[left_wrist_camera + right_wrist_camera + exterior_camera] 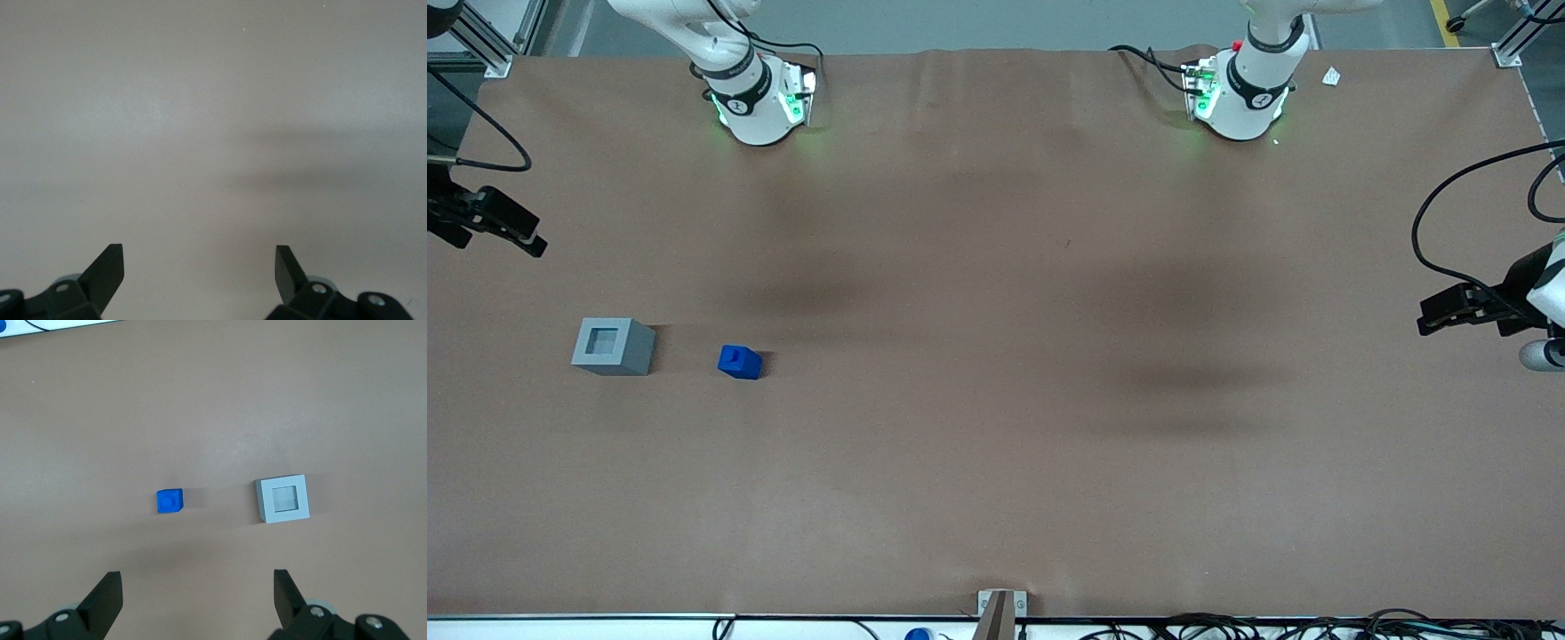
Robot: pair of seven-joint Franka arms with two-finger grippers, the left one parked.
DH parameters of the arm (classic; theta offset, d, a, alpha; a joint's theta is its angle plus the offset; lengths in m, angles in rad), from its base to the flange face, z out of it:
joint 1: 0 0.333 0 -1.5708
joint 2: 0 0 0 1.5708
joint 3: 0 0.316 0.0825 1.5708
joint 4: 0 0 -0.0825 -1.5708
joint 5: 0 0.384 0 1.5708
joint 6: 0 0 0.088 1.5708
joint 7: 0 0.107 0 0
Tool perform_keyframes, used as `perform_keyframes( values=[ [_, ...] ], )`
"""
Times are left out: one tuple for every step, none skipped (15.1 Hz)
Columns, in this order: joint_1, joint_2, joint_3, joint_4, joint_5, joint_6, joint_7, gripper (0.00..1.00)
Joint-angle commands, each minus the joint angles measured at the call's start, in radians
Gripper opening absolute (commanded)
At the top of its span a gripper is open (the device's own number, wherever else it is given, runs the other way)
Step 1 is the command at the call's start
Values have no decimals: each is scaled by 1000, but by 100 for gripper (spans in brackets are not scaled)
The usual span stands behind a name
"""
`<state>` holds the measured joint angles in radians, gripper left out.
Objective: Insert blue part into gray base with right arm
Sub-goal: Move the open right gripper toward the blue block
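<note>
Right wrist view, tool (193, 593) spread, above blue part (169, 501)

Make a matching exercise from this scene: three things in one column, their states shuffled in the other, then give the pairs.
Things:
1. blue part
2. gray base
3. gripper

States:
A. open, holding nothing, high above the table
B. resting on the table with its square recess empty
C. standing on the table stud up, beside the cube but apart from it

Pairs: 1-C, 2-B, 3-A
</note>
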<state>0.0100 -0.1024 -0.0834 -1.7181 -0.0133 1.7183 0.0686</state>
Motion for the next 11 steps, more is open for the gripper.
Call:
perform_keyframes(
  values=[
    [-1,0,7,6,-14,-14,7,100],
    [4,0,7,9,-14,-14,7,100],
    [5,0,7,11,-14,-13,8,100],
    [10,0,7,11,-17,-12,10,100],
    [13,0,7,12,-16,-12,14,100],
    [13,4,7,9,-16,-11,10,100],
    [13,19,7,9,-16,-14,5,100],
    [18,23,7,0,-16,-16,7,100],
    [22,29,7,-5,-16,-16,10,100],
    [24,32,7,-20,-14,-8,16,100],
    [24,50,8,-20,-8,-8,17,100]
  ],
)
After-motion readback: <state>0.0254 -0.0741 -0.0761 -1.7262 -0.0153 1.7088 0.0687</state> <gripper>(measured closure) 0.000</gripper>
